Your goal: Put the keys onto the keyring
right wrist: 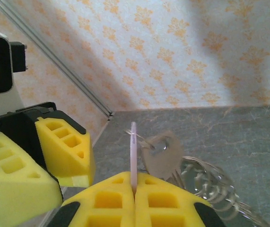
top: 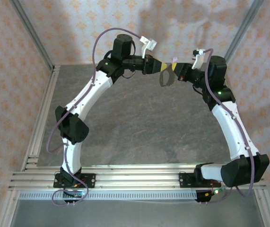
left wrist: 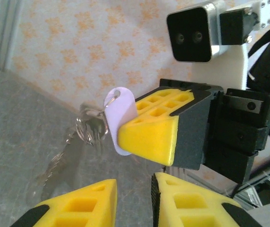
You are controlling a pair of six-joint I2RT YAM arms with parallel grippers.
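Note:
My right gripper (right wrist: pixel 135 191) is shut on a flat pale lilac tag (right wrist: pixel 134 146), held edge-on and upright between its pads. From the tag's hole (left wrist: pixel 118 111) hangs a dull grey key (right wrist: pixel 162 158) on the keyring (right wrist: pixel 205 182), a bundle of silvery rings and chain (left wrist: pixel 59 161) dangling above the table. My left gripper (left wrist: pixel 134 189) stands just across from the right fingers (left wrist: pixel 149 137), its jaws a little apart with nothing between them. Both grippers meet high over the far middle of the table, the left one (top: pixel 157 65) facing the right one (top: pixel 176 70), with the keyring (top: pixel 167 78) hanging under them.
The grey stone-patterned tabletop (top: pixel 139 123) lies well below the grippers. Patterned walls and aluminium posts (top: pixel 33 35) close the back and sides. The right wrist camera (left wrist: pixel 191 33) sits close above the right fingers.

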